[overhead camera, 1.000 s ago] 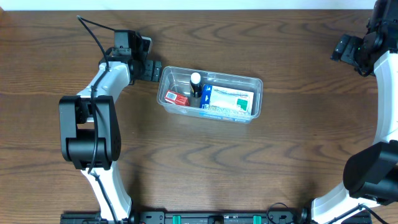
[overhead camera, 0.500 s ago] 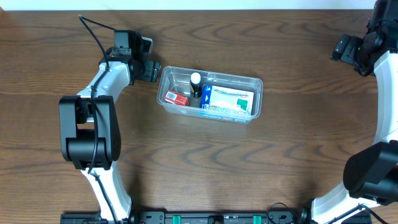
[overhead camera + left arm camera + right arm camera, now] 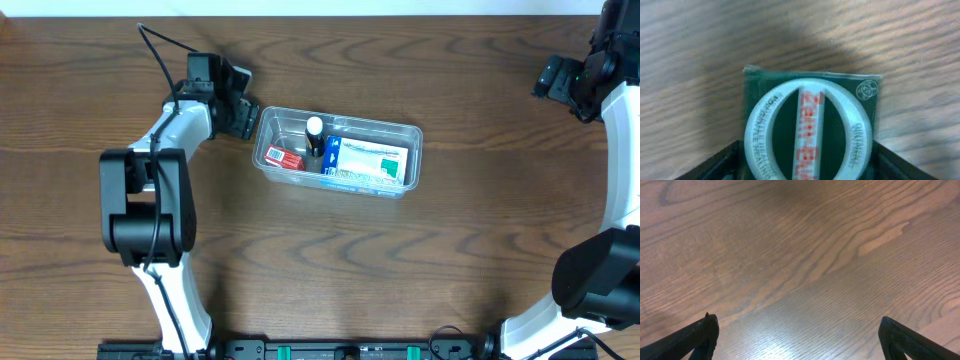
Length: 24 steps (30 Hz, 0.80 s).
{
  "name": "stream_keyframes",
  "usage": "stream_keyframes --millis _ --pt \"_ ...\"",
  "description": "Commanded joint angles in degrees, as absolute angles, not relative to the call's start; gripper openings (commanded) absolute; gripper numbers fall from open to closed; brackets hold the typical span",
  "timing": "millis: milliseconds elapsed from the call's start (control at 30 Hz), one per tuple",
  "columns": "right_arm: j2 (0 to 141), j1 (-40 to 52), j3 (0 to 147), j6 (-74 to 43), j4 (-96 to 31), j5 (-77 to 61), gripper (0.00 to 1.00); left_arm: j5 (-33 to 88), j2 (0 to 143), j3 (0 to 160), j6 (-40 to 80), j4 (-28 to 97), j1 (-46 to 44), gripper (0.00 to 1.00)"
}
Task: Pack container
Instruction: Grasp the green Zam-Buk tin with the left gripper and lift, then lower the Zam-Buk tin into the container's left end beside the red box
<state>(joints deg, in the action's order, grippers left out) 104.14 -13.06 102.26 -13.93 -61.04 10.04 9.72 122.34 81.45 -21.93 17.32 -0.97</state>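
Note:
The container (image 3: 414,131), a clear plastic tub, lies at mid-table. It holds a small red box (image 3: 285,158), a dark bottle with a white cap (image 3: 315,134) and a blue, white and green box (image 3: 368,160). My left gripper (image 3: 243,117) is just beside the tub's left end. In the left wrist view it (image 3: 805,162) is closing around a green ointment pack (image 3: 810,95) with a white ring and red lettering, lying on the wood. My right gripper (image 3: 548,78) is open and empty at the far right back; its view (image 3: 800,335) shows only wood.
The brown wooden table (image 3: 330,260) carries nothing else in view. The left arm's cable (image 3: 158,52) loops behind the left gripper. The arm bases stand at the front left and front right.
My left gripper has lowered slightly, staying by the tub's left end with the pack between its open fingers. The right arm has not moved.

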Motion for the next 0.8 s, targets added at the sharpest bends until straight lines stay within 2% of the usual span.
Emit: stream_keyframes --millis 0,267,433,767 --pt "104.29 -13.32 102.15 -13.21 -61.12 10.22 0.99 9.61 124.22 80.73 -23.57 17.17 -1.17 0.69" --pt "104.29 -13.32 102.15 -13.21 -61.12 10.22 0.99 9.61 124.09 80.86 -23.51 16.14 -1.17 0.54" --pt "104.29 -13.32 102.15 -13.21 -61.12 10.22 0.99 8.84 122.37 81.08 -23.40 16.38 -1.17 0.53" --pt "104.29 -13.32 102.15 -13.21 -61.12 10.22 0.99 4.86 108.62 82.54 -13.10 23.79 -1.17 0.53"
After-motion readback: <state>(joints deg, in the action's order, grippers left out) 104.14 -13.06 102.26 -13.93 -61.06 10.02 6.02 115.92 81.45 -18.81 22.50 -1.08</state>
